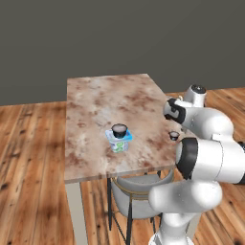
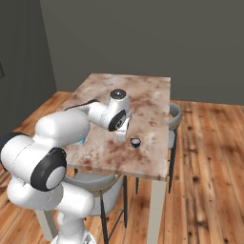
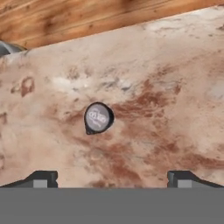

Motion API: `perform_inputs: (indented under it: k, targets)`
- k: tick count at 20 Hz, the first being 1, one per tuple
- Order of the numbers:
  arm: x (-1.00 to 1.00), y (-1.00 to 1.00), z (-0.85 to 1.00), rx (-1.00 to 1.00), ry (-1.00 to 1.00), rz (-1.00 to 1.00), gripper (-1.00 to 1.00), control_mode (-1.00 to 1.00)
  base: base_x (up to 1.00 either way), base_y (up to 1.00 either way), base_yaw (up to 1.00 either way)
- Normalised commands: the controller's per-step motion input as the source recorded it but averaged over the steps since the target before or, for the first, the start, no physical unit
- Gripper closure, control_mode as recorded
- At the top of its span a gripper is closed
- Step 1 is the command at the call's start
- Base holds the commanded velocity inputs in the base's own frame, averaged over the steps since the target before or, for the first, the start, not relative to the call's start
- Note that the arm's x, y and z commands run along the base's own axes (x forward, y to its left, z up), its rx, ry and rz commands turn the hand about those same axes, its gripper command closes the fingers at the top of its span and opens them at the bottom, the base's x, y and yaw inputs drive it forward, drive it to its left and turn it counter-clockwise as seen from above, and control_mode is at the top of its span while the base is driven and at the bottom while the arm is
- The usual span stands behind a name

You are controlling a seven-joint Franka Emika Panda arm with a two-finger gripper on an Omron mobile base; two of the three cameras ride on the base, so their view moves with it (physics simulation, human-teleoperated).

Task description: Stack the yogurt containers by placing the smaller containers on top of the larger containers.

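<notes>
Blue-lidded tub [image 2: 83, 140] mostly behind the arm; cup lettering [image 3: 97, 117] illegible

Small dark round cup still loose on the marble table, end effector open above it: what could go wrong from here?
1. The small dark round cup sits left of centre between the open end effector fingertips; a straight descent could knock it rather than straddle it.
2. It stands near the edge of the brown marble-patterned table, so a nudge might send it off.
3. The square white tub with the light-blue lid already carries a dark cup; adding another on top may topple that stack.
</notes>
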Motion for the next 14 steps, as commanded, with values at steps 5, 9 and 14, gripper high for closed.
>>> perform_inputs:
  k: [5, 9, 14]
  targets:
    - [0.16, -0.03, -0.17, 0.05, 0.18, -0.15, -1.00, -1.00, 0.00, 0.00, 0.00]
    - [0.06, -0.05, -0.20, 0.09, 0.11, -0.08, -1.00, -1.00, 0.00, 0.00, 0.00]
    - [0.00, -0.11, -0.34, 0.04, 0.06, 0.00, -1.00, -1.00, 0.00, 0.00, 0.00]
